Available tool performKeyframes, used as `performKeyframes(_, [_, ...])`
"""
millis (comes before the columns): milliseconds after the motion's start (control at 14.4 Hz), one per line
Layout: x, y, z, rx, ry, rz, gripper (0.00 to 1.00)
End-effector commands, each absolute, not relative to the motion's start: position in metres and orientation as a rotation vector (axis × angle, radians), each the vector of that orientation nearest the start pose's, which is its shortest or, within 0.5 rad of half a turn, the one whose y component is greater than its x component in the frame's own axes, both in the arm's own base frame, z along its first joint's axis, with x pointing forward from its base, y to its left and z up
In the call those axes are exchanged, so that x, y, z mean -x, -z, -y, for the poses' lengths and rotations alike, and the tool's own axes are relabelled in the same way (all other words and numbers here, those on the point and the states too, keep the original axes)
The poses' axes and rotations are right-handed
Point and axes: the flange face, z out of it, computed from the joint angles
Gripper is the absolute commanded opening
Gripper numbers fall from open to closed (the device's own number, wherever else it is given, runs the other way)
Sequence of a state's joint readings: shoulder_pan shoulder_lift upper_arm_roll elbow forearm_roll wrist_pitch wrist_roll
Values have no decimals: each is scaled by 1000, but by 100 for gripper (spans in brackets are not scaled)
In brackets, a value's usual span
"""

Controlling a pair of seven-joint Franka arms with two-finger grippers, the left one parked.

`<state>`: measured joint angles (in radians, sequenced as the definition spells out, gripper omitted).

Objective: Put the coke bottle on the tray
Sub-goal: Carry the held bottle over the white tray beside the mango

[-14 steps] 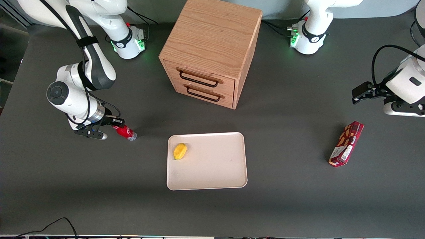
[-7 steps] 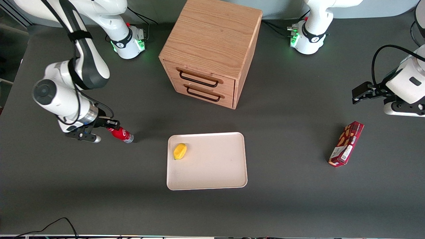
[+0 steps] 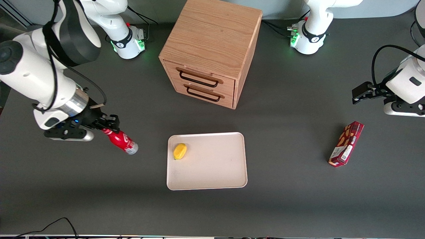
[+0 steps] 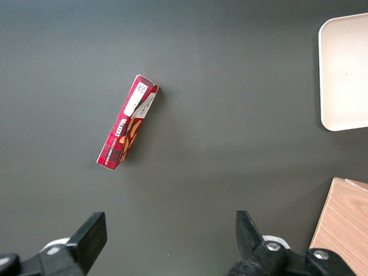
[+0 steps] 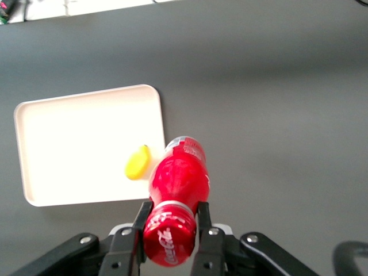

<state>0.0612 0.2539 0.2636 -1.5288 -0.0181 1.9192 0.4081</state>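
My gripper [image 3: 107,127] is shut on the neck of the coke bottle [image 3: 120,142], a small red bottle with white lettering and a clear base. It holds the bottle nearly upright in the air, above the table, toward the working arm's end from the tray [image 3: 212,166]. In the right wrist view the fingers [image 5: 140,221] clamp the bottle [image 5: 178,178] just under its red cap, with the cream-white tray [image 5: 69,144] below. A yellow lemon-like object [image 3: 180,151] lies on the tray near its corner closest to the bottle; it also shows in the right wrist view [image 5: 138,163].
A wooden two-drawer cabinet [image 3: 211,49] stands farther from the front camera than the tray. A maroon snack box [image 3: 346,143] lies toward the parked arm's end of the table, also in the left wrist view [image 4: 127,127].
My gripper has risen with the coke bottle, lifting it off the table, and the bottle now hangs nearly upright, slightly nearer the front camera.
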Motion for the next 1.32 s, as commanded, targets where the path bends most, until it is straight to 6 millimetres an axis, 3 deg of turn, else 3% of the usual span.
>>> performKeyframes(0, [-668, -500, -240, 3041, 174, -118, 0])
performKeyframes(347, [-705, -427, -270, 3044, 109, -99, 0])
performKeyframes(625, [-712, -375, -295, 3081, 106, -70, 0])
performKeyframes(972, [-722, -330, -296, 3071, 115, -65, 0])
performKeyframes(1250, [-728, -310, -293, 3055, 139, -78, 0])
